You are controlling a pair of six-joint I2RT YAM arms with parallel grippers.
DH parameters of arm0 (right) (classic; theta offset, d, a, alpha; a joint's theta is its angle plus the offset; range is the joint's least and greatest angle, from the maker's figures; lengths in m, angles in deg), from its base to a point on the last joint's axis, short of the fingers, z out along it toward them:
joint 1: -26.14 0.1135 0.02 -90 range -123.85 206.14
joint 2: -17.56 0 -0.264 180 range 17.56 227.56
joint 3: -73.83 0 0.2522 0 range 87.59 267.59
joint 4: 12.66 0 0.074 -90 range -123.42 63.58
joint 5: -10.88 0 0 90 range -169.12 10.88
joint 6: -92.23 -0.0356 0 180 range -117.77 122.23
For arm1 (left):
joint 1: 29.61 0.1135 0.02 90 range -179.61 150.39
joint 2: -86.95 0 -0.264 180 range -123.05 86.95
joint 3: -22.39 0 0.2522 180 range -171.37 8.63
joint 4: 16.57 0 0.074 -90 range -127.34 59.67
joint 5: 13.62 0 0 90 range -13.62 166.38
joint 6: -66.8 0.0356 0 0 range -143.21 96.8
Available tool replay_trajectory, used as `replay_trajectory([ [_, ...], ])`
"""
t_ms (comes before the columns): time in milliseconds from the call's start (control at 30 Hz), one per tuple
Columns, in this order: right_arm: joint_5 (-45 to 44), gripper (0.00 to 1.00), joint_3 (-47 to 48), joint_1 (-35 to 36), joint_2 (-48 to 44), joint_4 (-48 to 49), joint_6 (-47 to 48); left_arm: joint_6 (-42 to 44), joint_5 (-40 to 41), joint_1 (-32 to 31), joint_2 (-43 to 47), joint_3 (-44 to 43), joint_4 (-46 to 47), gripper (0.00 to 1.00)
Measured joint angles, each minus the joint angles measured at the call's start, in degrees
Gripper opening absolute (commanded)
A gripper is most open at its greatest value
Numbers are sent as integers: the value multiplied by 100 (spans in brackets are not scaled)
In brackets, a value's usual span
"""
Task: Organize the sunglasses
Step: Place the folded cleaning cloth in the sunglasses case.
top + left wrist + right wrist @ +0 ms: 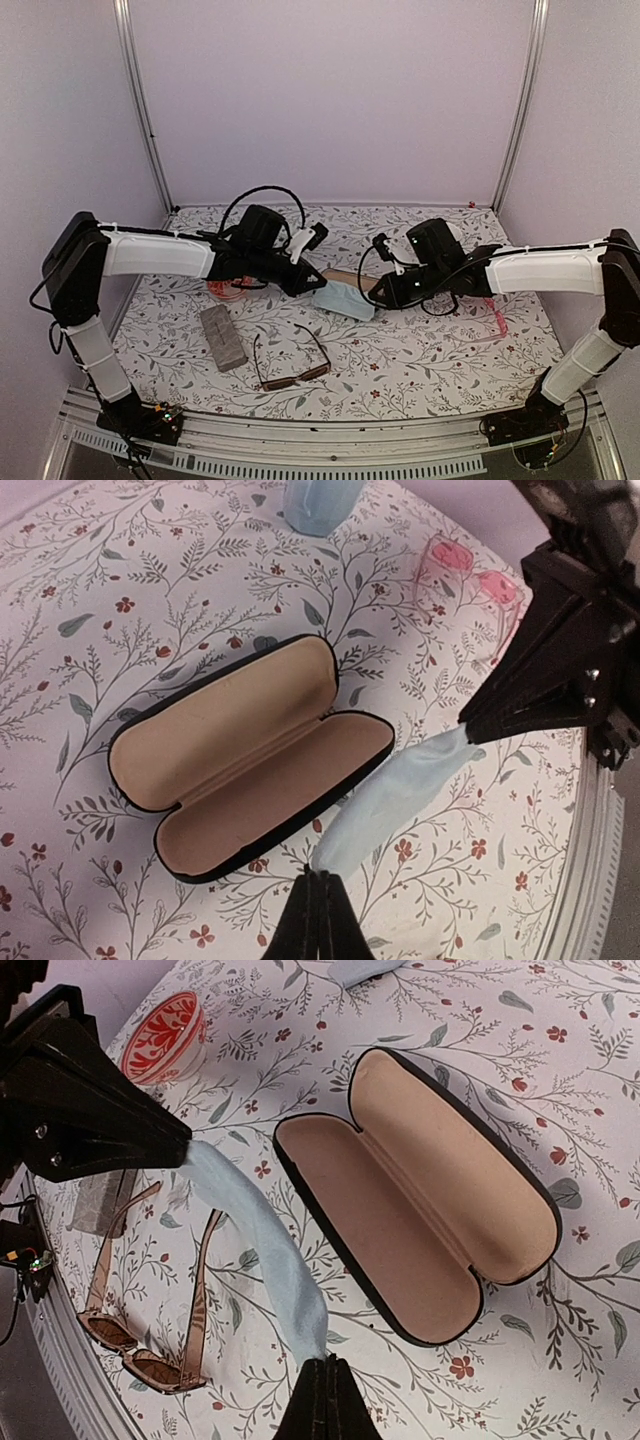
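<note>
The brown-framed sunglasses (pixel 291 366) lie open on the flowered table near the front; the right wrist view shows them (pixel 125 1345) beside the cloth. The pink-red sunglasses (pixel 495 318) lie at the right, under my right arm, also seen as pink sunglasses (pixel 470 585) in the left wrist view. My left gripper (pixel 312 286) and right gripper (pixel 380 297) are each shut on one end of a light blue cloth (pixel 400 795), stretched between them above the table. Just beyond it lies the open black case (pixel 250 755) with a tan lining and nothing inside.
A grey rectangular case (pixel 222 337) lies front left. A red patterned bowl (pixel 165 1035) stands behind it under my left arm. Another light blue item (pixel 320 502) lies beyond the open case. Metal rails edge the table front.
</note>
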Motion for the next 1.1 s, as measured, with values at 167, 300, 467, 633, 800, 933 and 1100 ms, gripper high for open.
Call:
replay_trajectory([
  [167,-138,0,2,-2,203,79,-79,-7,15,0,-275,-85,35,0],
  [300,-216,0,20,-42,420,85,-105,0,39,0,-560,-225,33,0],
  [467,-249,0,109,-162,595,85,-105,13,52,7,-767,-400,24,0],
  [633,-258,0,227,-254,629,92,-98,33,52,42,-859,-581,22,0],
  [800,-258,0,295,-356,691,122,-81,42,42,81,-863,-643,22,0],
  [933,-254,0,369,-411,855,131,-68,44,39,136,-909,-688,22,0],
  [1100,-251,0,433,-442,1005,127,-50,42,24,197,-1016,-750,17,0],
])
